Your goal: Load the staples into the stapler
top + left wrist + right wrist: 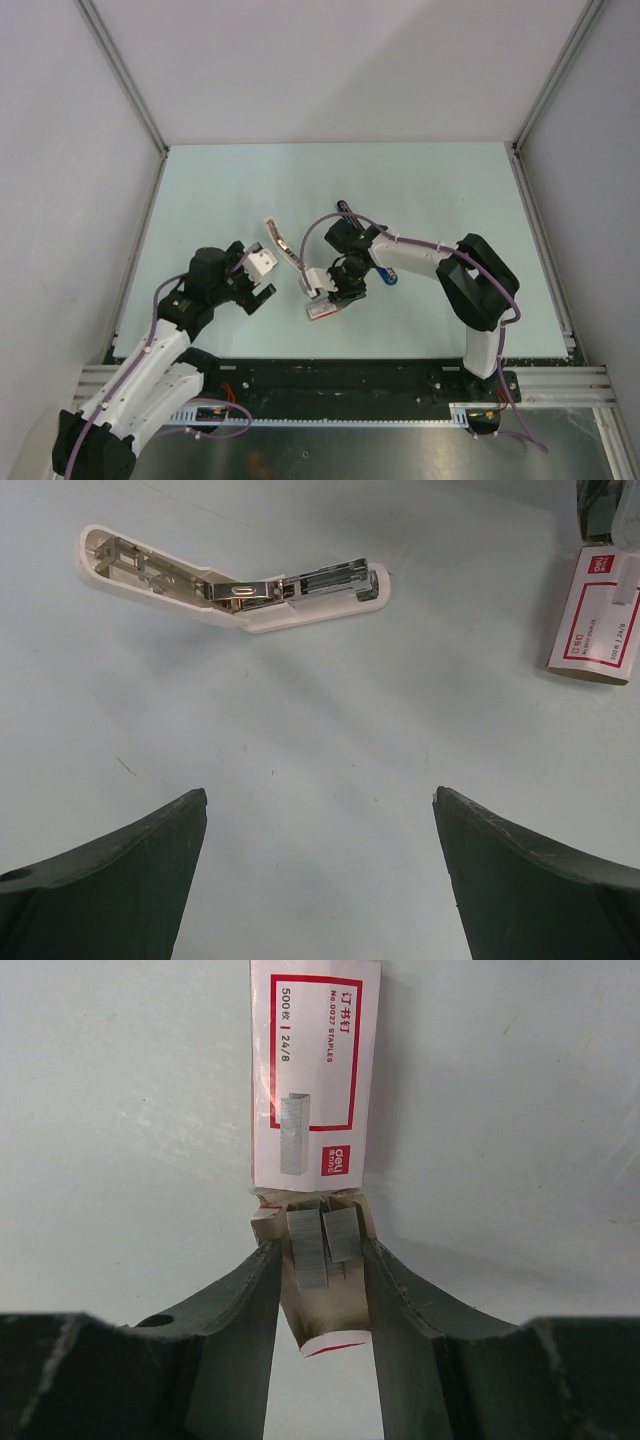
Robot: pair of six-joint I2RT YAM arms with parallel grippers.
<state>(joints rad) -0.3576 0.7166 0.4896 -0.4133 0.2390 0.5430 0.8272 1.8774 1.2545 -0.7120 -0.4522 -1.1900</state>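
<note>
Left jaws hang wide open over the pale counter (pixel 320 730), with the cream plastic stapler (pixel 240 585) lying flipped open beyond. Right jaws are opening around the pink-and-white cardboard box's (pixel 312 1070) greyish tray (pixel 325 1315) of silvery staples (pixel 320 1240). Next job, I reckon: getting a strip out.

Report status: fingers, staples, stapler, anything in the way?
Left fingers open, empty, near the opened stapler. Right fingers opening around the tray of the staple box, staples exposed. Nothing between box and stapler.

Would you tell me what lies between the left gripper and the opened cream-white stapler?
Only bare table separates left gripper from stapler, shown in left wrist view.
</note>
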